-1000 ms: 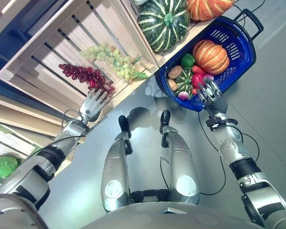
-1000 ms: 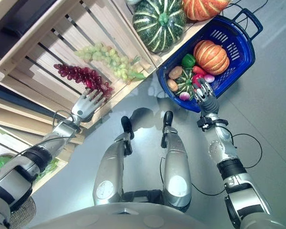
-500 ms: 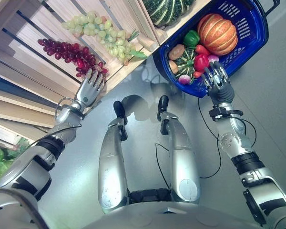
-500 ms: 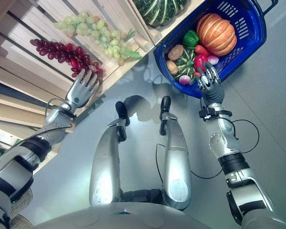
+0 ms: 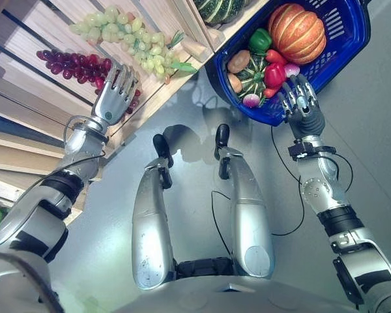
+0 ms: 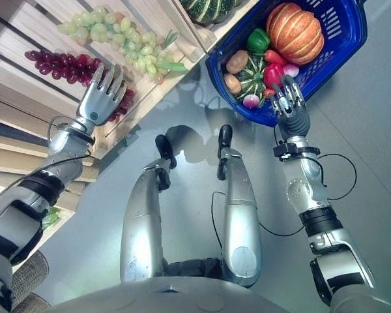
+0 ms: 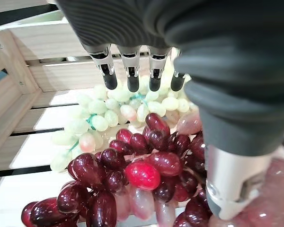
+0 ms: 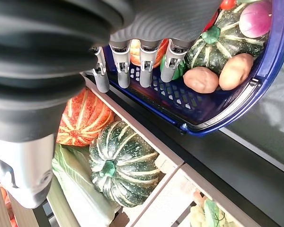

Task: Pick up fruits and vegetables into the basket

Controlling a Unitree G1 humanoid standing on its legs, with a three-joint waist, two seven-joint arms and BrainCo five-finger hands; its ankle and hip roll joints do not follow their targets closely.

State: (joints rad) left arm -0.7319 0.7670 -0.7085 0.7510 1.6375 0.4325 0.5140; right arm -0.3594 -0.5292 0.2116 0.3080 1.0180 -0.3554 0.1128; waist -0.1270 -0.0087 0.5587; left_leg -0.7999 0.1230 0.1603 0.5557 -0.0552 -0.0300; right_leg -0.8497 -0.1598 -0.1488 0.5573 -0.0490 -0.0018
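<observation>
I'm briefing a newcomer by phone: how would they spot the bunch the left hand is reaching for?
Find the slatted wooden crate beside the blue basket. Two grape bunches lie inside it; the left hand hovers open over the dark red grapes. The green grapes beside them are pale.

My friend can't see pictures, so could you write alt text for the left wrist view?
The robot's left hand hovers with straight fingers just above a bunch of dark red grapes lying in a wooden crate, not touching it yet. A bunch of pale green grapes lies right behind the red ones.
</observation>
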